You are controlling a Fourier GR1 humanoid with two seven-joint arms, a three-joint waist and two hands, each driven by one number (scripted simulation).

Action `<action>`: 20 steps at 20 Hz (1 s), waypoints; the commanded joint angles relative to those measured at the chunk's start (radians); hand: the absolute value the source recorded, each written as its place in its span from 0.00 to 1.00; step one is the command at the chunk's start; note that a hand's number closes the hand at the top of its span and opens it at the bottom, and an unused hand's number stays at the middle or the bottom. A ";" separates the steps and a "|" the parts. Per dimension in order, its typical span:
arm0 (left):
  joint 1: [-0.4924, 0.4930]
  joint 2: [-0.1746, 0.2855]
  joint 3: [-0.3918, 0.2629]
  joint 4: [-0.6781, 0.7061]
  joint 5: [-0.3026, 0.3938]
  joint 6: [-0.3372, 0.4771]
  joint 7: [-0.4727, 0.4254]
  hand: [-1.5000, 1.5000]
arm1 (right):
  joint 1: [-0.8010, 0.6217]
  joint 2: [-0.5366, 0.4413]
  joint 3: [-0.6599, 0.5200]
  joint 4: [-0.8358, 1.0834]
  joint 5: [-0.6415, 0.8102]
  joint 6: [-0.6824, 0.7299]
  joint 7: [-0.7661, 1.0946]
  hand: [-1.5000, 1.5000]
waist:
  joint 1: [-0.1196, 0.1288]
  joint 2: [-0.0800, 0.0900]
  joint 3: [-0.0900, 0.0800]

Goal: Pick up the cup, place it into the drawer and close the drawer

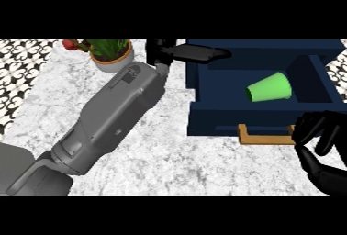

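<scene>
The green cup [270, 87] lies on its side inside the open blue drawer [210, 123], so the right hand [324, 137], half open and holding nothing, sits by the drawer's handle [263, 139], likely to push it shut, while the left hand [193, 52] lies flat and empty at the drawer's far left corner.

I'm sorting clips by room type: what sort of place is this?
Likely a kitchen: marbled counter, an open dark blue drawer with a green cup lying inside, and a potted plant.

Boxy grey left forearm [115, 119] with panel seams, glossy black left hand [193, 53] and black right hand [324, 151].
</scene>
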 commanded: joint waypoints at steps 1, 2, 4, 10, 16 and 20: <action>0.149 0.066 0.007 -0.157 0.003 0.024 0.030 0.00 | 0.034 -0.043 -0.005 -0.029 0.059 0.031 -0.005 1.00 | 0.017 -0.005 0.000; 0.181 0.094 0.013 -0.207 0.010 0.016 0.049 0.00 | 0.036 -0.042 0.008 -0.005 0.072 0.043 -0.012 1.00 | 0.019 -0.004 0.000; 0.263 0.147 0.005 -0.293 0.008 0.014 0.060 0.00 | 0.059 -0.053 0.033 -0.036 0.138 0.047 -0.012 1.00 | 0.029 -0.008 0.000; 0.510 0.260 0.022 -0.546 0.009 0.014 0.101 0.00 | 0.068 -0.035 0.089 0.031 0.265 0.044 -0.044 1.00 | 0.015 0.001 0.000; 0.709 0.402 0.092 -0.736 0.050 -0.075 0.138 0.00 | -0.012 -0.047 0.171 0.091 0.453 0.014 -0.043 1.00 | 0.026 0.003 0.000; 0.775 0.393 0.106 -0.702 0.040 -0.137 0.060 0.00 | 0.027 -0.133 0.250 0.143 0.685 0.019 -0.225 1.00 | 0.017 0.006 0.000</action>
